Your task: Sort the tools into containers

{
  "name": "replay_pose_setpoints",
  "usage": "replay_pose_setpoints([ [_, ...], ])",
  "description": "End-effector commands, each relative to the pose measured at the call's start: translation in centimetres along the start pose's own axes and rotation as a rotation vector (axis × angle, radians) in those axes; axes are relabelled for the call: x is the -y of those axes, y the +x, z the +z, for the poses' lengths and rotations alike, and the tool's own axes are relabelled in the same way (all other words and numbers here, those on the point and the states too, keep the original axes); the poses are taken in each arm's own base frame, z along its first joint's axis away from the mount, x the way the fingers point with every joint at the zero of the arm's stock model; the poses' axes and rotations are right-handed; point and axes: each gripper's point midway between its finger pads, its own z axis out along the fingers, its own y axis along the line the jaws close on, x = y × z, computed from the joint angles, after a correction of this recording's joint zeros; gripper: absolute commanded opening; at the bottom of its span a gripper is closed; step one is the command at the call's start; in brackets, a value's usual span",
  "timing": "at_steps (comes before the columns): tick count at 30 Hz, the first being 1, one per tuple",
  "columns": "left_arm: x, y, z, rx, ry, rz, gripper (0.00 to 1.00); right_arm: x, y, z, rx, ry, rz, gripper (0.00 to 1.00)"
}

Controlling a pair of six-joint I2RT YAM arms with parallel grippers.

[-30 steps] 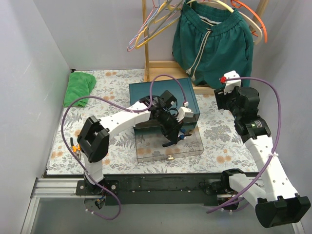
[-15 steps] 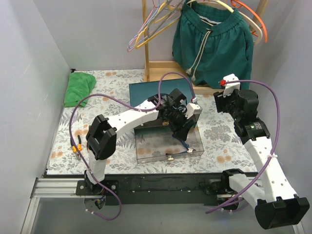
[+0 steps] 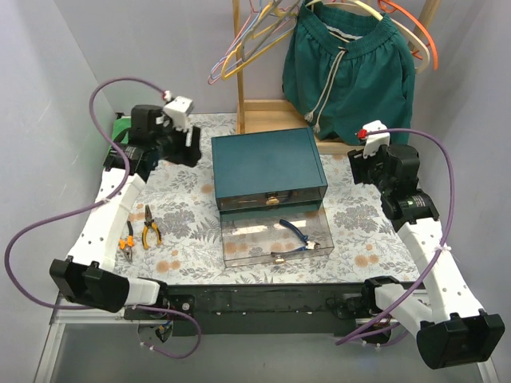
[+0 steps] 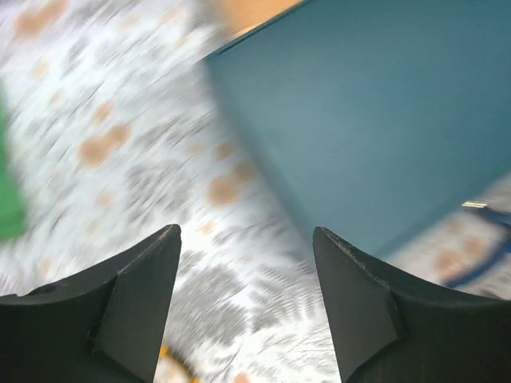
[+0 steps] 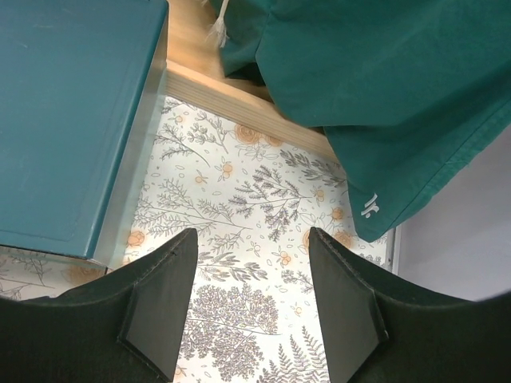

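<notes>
The dark teal box (image 3: 267,166) stands mid-table with one clear drawer (image 3: 239,251) pulled out toward the front. Blue-handled pliers (image 3: 292,240) lie in that drawer. Two orange-and-black-handled pliers (image 3: 150,232) (image 3: 126,246) lie on the cloth to the left. My left gripper (image 3: 190,148) hovers at the back left beside the box, open and empty; its view is blurred, showing the gripper (image 4: 243,233) over the cloth and the box (image 4: 375,120). My right gripper (image 3: 358,165) hangs open and empty right of the box; in its view the gripper (image 5: 247,236) is over bare cloth.
A green folded cloth (image 3: 121,132) lies at the back left corner, partly behind my left arm. A wooden rack (image 3: 263,112) with coloured hangers (image 3: 239,48) and green shorts (image 3: 347,64) stands behind the box. White walls close in both sides.
My left arm has swung from over the open drawer to the back left, its jaws have opened, and the blue-handled pliers now lie in the drawer. The right arm barely moved.
</notes>
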Motion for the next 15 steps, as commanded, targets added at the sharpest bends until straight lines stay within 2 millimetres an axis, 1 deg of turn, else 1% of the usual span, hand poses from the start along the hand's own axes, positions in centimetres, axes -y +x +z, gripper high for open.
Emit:
replay_pose_setpoints([
  [1,-9.0,10.1,-1.6,-0.277,-0.328,-0.169,0.66,0.2,-1.2,0.4,0.037,-0.004,0.005,0.66],
  [2,-9.9,12.6,-2.1,-0.31,-0.364,-0.219,0.67,0.2,-1.2,0.4,0.038,-0.006,0.007,0.66],
  [3,-12.7,14.0,-3.4,-0.306,-0.443,-0.294,0.69,0.1,-1.2,0.5,0.038,-0.011,0.005,0.66],
  [4,-13.5,15.3,-3.8,-0.32,-0.469,-0.333,0.69,0.0,-1.2,0.7,0.034,-0.015,0.007,0.66],
  [5,-14.1,17.0,-3.9,-0.361,-0.483,-0.366,0.69,0.1,-1.1,0.7,0.029,-0.014,0.005,0.67],
  [6,-14.6,19.5,-4.3,-0.418,-0.499,-0.412,0.68,0.1,-1.2,0.7,0.032,-0.013,0.004,0.67],
  [7,-14.8,20.9,-4.3,-0.453,-0.499,-0.435,0.64,0.0,-1.1,0.7,0.03,-0.016,-0.001,0.67],
  [8,-14.7,22.1,-3.9,-0.488,-0.479,-0.451,0.61,0.0,-1.0,0.7,0.027,-0.017,-0.001,0.67],
  [9,-14.2,23.6,-3.8,-0.526,-0.45,-0.476,0.58,-0.1,-0.9,0.8,0.024,-0.02,-0.001,0.67],
  [10,-13.5,24.2,-3.3,-0.536,-0.407,-0.493,0.53,-0.1,-0.6,0.8,0.02,-0.021,-0.001,0.67],
  [11,-13.1,24.5,-2.9,-0.535,-0.382,-0.504,0.5,-0.1,-0.5,0.8,0.019,-0.02,-0.001,0.67],
  [12,-12.4,25.4,-2.6,-0.549,-0.355,-0.516,0.49,-0.1,-0.4,0.8,0.018,-0.019,0.0,0.67],
  [13,-11.6,25.5,-2.1,-0.544,-0.304,-0.532,0.43,-0.2,0.0,0.9,0.01,-0.021,0.0,0.67],
  [15,-11.3,26.3,-1.7,-0.57,-0.289,-0.537,0.38,-0.3,0.2,1.0,0.006,-0.022,-0.006,0.68],
])
